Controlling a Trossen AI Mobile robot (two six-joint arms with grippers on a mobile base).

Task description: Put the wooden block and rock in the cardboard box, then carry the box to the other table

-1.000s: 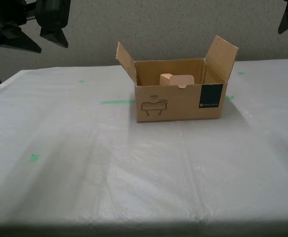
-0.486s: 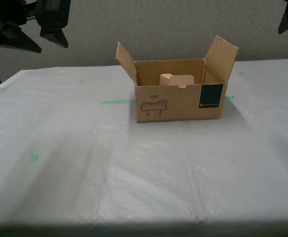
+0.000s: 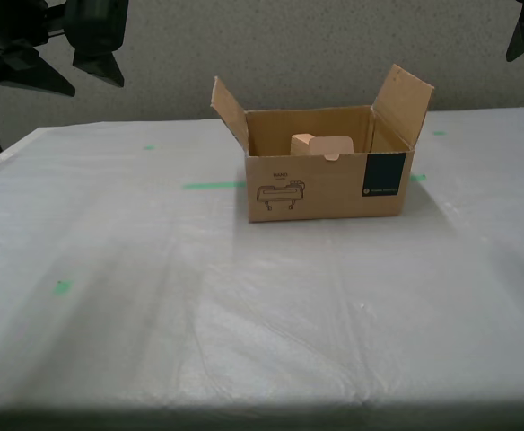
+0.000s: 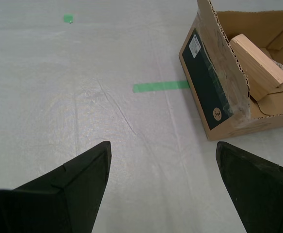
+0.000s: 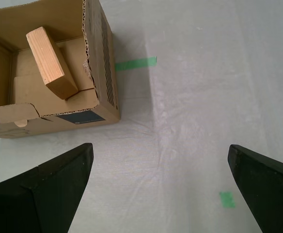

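My first pincer (image 5: 161,189) and second pincer (image 4: 163,182) both hang spread wide, apparently gripping nothing.

Lighting is soft and even, fairly bright. In the exterior view the table (image 3: 244,314) film shows a mild pale sheen, and the cardboard box (image 3: 329,184) casts a faint shadow toward the camera. My second gripper (image 4: 163,187) and first gripper (image 5: 161,189) read as near-black silhouettes, detail lost. Focus is acceptable; the exterior view looks slightly grainy.

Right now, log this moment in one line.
cardboard box: on table | wooden block: inside, tilted | first gripper: open | second gripper: open
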